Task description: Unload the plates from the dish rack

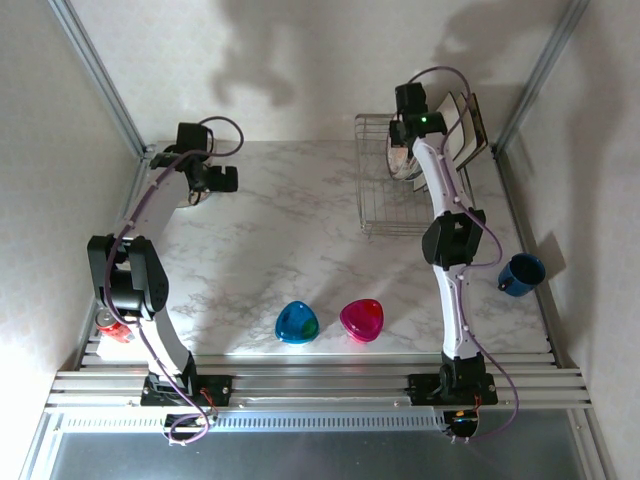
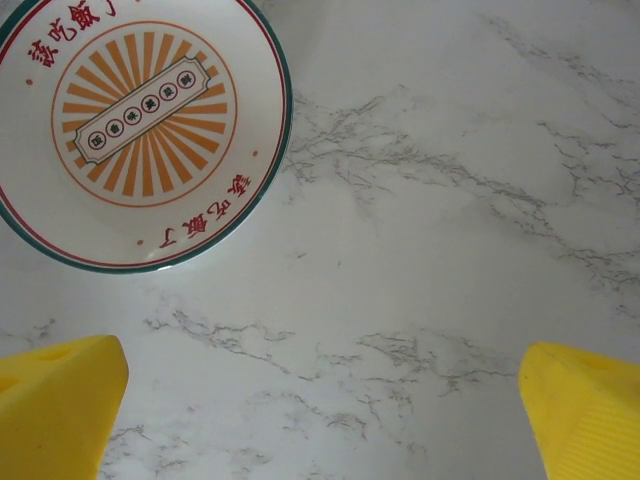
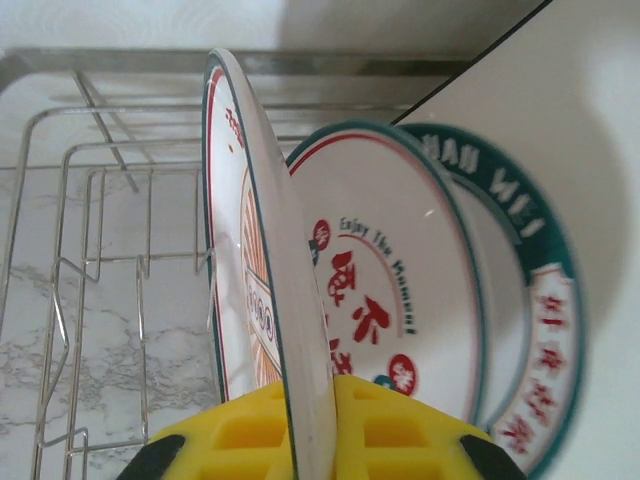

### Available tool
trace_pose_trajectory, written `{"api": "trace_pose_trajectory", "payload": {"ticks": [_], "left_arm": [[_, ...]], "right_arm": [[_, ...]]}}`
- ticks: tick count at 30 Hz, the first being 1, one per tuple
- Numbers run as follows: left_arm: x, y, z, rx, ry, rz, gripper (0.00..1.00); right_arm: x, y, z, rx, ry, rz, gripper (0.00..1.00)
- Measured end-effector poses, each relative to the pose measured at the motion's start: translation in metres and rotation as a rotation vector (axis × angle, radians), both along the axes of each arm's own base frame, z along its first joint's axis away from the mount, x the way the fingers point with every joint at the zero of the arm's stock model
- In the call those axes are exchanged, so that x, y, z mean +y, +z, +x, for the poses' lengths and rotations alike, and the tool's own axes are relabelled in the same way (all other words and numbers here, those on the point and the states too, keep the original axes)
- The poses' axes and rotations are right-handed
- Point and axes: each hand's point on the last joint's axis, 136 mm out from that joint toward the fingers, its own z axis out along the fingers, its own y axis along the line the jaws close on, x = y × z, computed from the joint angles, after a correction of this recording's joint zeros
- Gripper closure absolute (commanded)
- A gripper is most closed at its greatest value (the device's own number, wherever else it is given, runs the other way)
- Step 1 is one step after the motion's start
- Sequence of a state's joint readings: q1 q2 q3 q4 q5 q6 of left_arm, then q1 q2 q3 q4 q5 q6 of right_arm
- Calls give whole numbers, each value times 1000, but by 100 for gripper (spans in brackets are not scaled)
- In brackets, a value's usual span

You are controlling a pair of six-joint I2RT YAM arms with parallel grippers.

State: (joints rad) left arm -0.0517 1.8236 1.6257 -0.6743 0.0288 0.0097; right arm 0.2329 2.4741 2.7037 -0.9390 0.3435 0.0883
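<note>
Right wrist: right gripper (image 3: 310, 425) clenched, rim of upright round white green-edged ceramic plate (image 3: 262, 220) between jaws | likely stiff, slick, breakable | left gripper (image 2: 320, 400) released

The plate (image 2: 145, 130) (sunburst centre) is cut off top-left.

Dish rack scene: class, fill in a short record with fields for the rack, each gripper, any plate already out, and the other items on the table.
Dish rack: far right of the table, more plates upright inside
Right gripper: shut on the rim of the nearest plate, which stands in the rack
Left gripper: open, holding nothing, above the table
Unloaded plate: flat on the table, far left
Other items: blue mug, blue dish, pink dish
</note>
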Motion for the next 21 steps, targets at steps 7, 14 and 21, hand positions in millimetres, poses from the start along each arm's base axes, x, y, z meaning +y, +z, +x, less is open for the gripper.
{"api": "trace_pose_trajectory", "payload": {"ticks": [7, 14, 21], "left_arm": [[0, -6, -3, 13, 8, -5, 0], [0, -11, -5, 25, 11, -6, 1], [0, -12, -5, 22, 11, -7, 0]], "right_arm": [[7, 79, -25, -115, 42, 18, 100], [30, 139, -78, -175, 130, 72, 100], [30, 142, -104, -151, 154, 80, 100]]}}
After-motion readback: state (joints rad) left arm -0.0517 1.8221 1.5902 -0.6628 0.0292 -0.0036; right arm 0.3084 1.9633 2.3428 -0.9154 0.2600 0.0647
